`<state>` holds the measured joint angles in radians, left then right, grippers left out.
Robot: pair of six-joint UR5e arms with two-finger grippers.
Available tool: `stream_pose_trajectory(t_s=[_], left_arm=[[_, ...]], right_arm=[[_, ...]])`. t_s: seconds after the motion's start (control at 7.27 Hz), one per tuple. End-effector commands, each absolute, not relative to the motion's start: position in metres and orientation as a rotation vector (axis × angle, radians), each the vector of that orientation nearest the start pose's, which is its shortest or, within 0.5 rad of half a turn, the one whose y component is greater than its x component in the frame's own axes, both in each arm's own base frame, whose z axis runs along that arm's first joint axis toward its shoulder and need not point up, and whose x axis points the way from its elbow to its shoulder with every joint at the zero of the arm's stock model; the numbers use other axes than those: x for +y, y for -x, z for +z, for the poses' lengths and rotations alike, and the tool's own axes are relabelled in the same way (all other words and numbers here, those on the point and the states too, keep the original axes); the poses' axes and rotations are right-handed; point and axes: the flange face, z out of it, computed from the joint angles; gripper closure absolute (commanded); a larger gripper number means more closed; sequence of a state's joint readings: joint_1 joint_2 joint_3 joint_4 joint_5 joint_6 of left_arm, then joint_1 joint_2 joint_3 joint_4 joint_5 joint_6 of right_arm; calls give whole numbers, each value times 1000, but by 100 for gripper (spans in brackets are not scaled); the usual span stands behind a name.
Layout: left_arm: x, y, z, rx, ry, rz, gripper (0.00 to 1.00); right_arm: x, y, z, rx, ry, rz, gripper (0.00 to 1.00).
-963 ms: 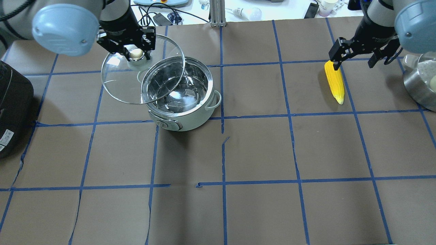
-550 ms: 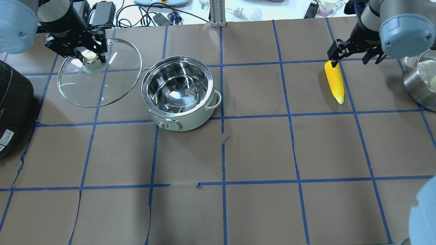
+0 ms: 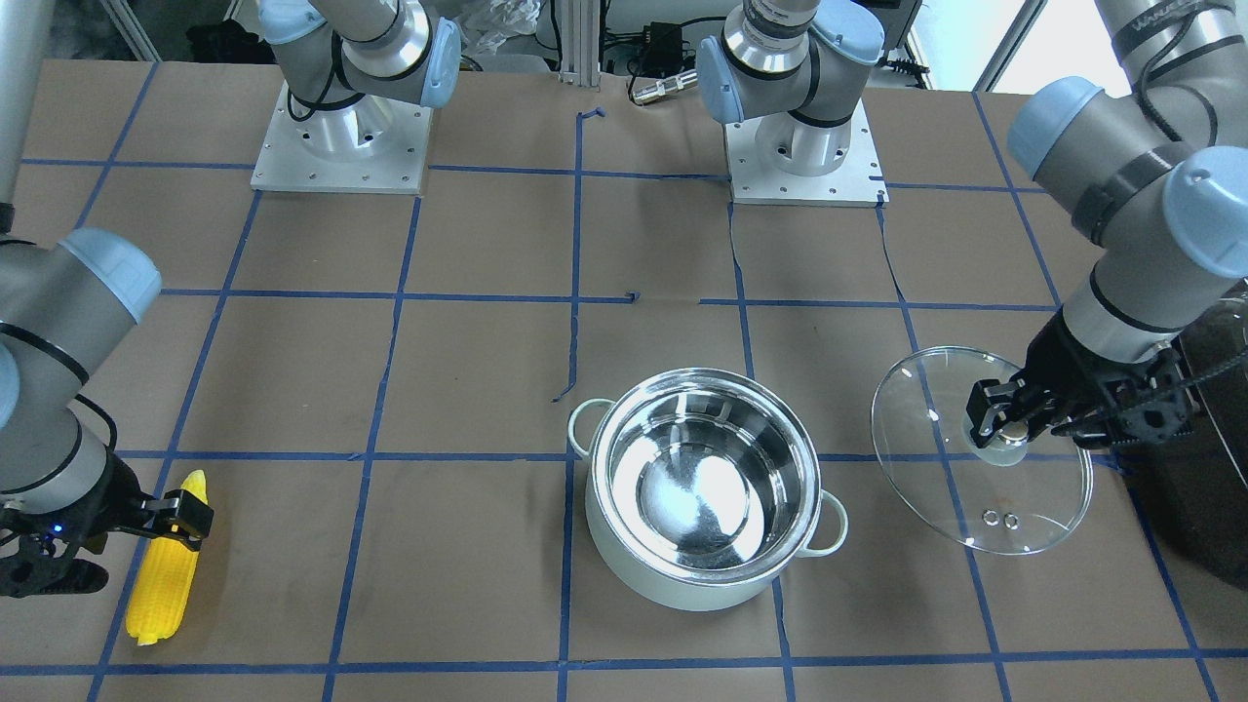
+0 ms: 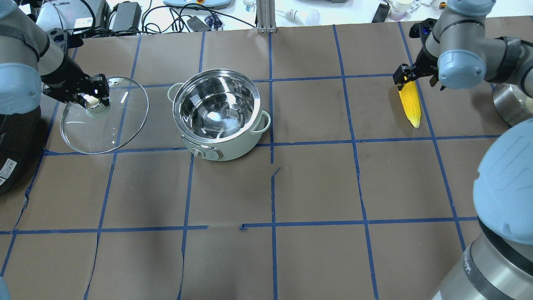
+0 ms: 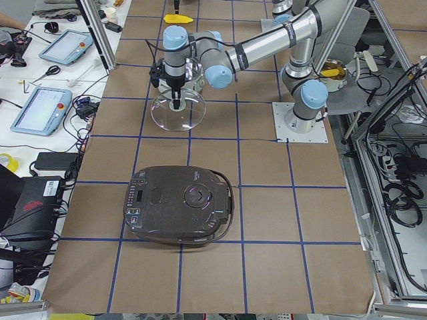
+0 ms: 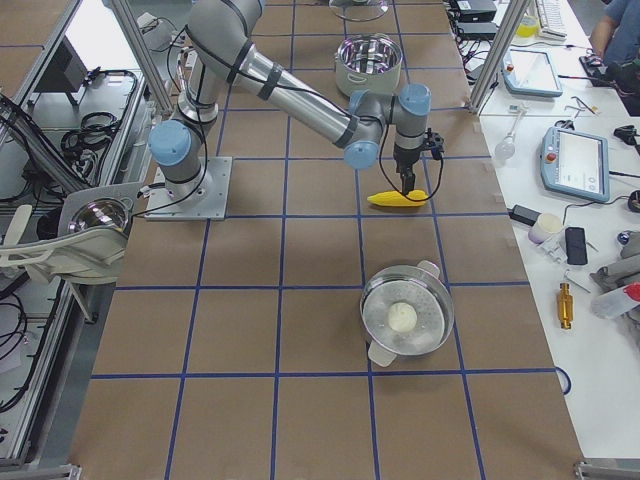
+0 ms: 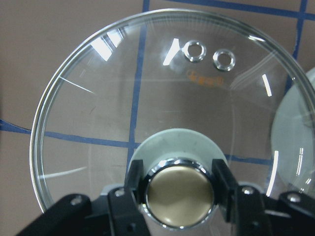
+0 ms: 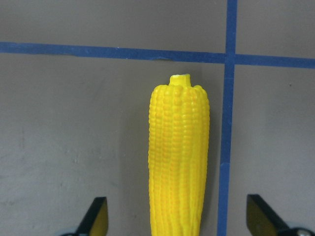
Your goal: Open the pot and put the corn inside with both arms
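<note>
The pot (image 4: 233, 150) stands uncovered near the worktop's (image 4: 316, 187) far edge, its glass lid (image 4: 112, 121) pinched by the knob (image 4: 90, 101) in the left end effector (image 7: 179, 196) towards the left edge, while the corn (image 4: 410, 104), near the far right corner, is below the spread right end effector (image 8: 179, 219), still coming down, closure and lift being judged due next.

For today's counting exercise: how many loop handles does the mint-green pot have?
2. One handle faces the glass lid; the other handle sits opposite, toward the corn. None seems hidden.
</note>
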<state>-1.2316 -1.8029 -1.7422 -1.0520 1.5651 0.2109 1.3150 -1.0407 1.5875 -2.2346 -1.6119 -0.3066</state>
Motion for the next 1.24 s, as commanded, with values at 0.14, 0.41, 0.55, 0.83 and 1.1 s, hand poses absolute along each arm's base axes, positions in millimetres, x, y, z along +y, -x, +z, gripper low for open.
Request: stream_pose_trajectory(t_s=[0.14, 0.41, 0.55, 0.83, 1.1], left_arm=[[-566, -82, 267, 3112, 92, -92, 93], [-555, -105, 239, 3126, 117, -72, 95], [-557, -107, 231, 3120, 117, -66, 95], [-560, -110, 226, 3108, 120, -78, 87], [-559, -108, 224, 3112, 148, -72, 20]], right_arm=[[-680, 45, 191, 3202, 78, -119, 4], [-679, 46, 188, 3208, 78, -109, 69], [-679, 47, 190, 3215, 85, -105, 100], [-683, 45, 216, 3210, 62, -171, 100], [-681, -10, 287, 3197, -36, -217, 100]])
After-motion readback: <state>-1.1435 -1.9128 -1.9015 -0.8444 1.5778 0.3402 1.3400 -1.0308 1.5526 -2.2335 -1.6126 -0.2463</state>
